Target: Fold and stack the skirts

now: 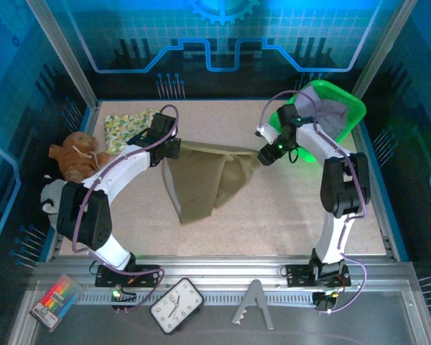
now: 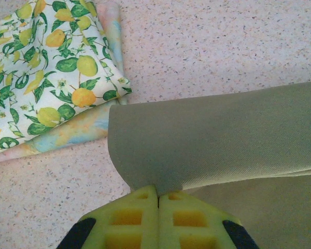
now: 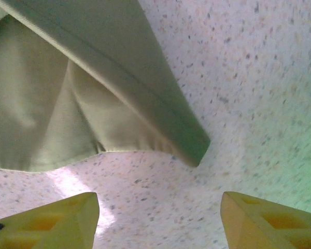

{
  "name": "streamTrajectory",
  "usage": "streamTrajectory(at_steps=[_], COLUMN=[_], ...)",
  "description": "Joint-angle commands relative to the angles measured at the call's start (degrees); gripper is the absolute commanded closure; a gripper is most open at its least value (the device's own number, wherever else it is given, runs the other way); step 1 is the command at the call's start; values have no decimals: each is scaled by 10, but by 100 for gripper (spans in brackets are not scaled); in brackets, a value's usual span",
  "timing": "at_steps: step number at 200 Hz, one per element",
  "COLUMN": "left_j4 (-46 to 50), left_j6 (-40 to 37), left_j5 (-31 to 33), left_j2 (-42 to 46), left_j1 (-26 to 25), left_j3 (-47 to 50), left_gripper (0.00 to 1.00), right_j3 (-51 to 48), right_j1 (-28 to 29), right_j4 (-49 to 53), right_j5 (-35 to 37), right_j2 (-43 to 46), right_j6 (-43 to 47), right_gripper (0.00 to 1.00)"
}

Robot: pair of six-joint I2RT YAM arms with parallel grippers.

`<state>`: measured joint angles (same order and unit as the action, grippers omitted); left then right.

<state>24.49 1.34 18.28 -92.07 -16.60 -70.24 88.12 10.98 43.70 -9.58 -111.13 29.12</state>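
My left claw (image 2: pixel 158 199) is pinched tight on a turned-over corner of the olive-khaki skirt (image 2: pixel 223 135). That skirt lies spread across the middle of the tabletop (image 1: pixel 273 223), near the floral skirt (image 2: pixel 46 67) at the far left. My right claw (image 3: pixel 158 202) is spread wide and holds nothing, with the olive-khaki skirt's pointed right corner just ahead of it and not touching, while the lavender-grey skirt (image 1: pixel 336 118) sits in the green basket (image 1: pixel 330 88) at the far right.
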Motion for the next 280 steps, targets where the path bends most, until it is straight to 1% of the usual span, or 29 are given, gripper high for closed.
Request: streamTrajectory(at_steps=[1,19,42,57,68,74,81,94,107,112,117,129,148,160,172,197,225,248,265,280], left_j4=[-11,-13,-12,-10,-9,-11,-12,-13,-16,-19,-24,-36,-49,-38,-39,-52,-6,24,62,90], left_j6=[-12,-13,-13,-9,-8,-7,-7,-5,1,3,3,3,1,-3,-14,-35,-61,-67,-44,-24], left_j5=[9,9,7,-1,0,3,9,32,80,102,121,162,203,220,221,209,192,140,98,65], left_j2=[20,20,16,13,11,11,12,15,24,29,36,56,97,119,144,201,227,246,267,296], left_j1=[6,7,8,8,8,8,8,8,9,9,9,9,9,9,9,9,9,9,6,-10], left_j3=[0,-1,-3,-5,-4,-2,-1,0,-2,-2,-2,-2,-12,-37,-57,-98,-184,-232,-265,-283], left_gripper=[100,100,100,100,100,100,100,100,100,100,100,100,100,100,100,100,100,100,100,100], right_j3=[60,102,144,153,159,168,186,216,214,205,194,177,161,145,135,150,166,162,157,147], right_j1=[12,21,30,40,44,45,45,44,42,40,40,37,33,34,33,35,44,60,74,86], right_j4=[70,100,129,113,92,86,86,96,86,76,68,54,48,40,30,36,48,50,50,52], right_j5=[9,6,-5,14,32,36,36,29,15,13,11,5,-10,-24,-37,-36,-27,-41,-40,-50], right_j2=[-40,-83,-125,-145,-162,-172,-183,-191,-161,-142,-120,-64,29,86,135,205,277,338,378,413], right_j6=[122,183,225,240,244,242,235,218,200,194,188,167,124,111,105,86,83,103,107,107], right_gripper=[35,35,36,38,42,46,54,74,91,97,100,100,100,100,100,100,100,100,100,100])
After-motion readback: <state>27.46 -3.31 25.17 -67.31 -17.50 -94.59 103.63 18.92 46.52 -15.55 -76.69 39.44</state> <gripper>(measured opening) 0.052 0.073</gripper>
